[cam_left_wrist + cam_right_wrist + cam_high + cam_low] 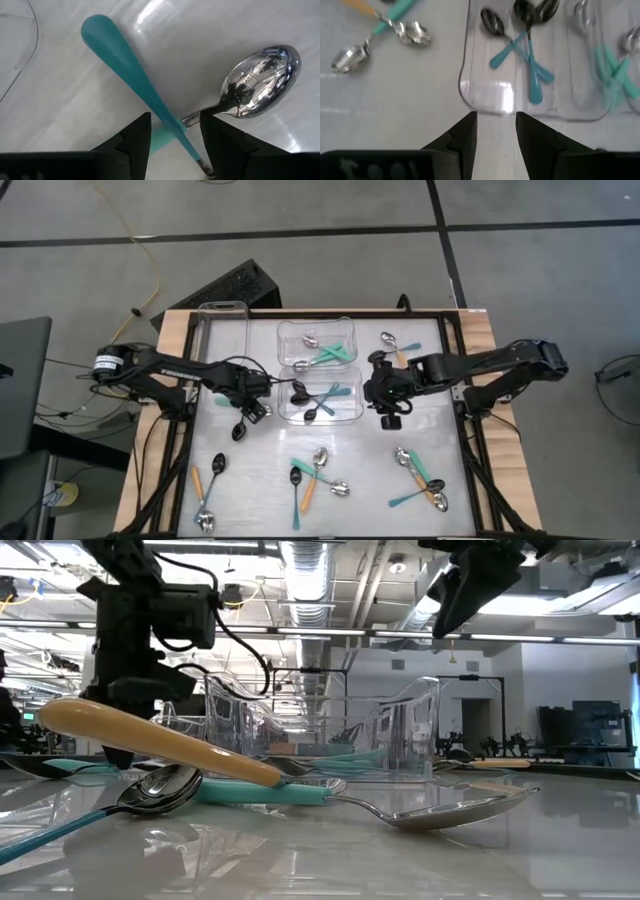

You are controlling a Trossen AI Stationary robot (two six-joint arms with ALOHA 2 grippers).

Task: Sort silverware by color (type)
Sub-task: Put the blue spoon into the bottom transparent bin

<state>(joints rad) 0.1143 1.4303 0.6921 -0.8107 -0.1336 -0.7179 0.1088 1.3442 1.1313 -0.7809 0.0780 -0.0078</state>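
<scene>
You won't find any readable text, label, brand, number or sign in these views. The white band on the left arm [105, 364] may be a sticker, but nothing on it can be made out. The spoons, the clear tubs and the table show no lettering.

Two black jointed arms [160, 368] with looping black cables; the left bears a white label [105, 363] near its base
</scene>
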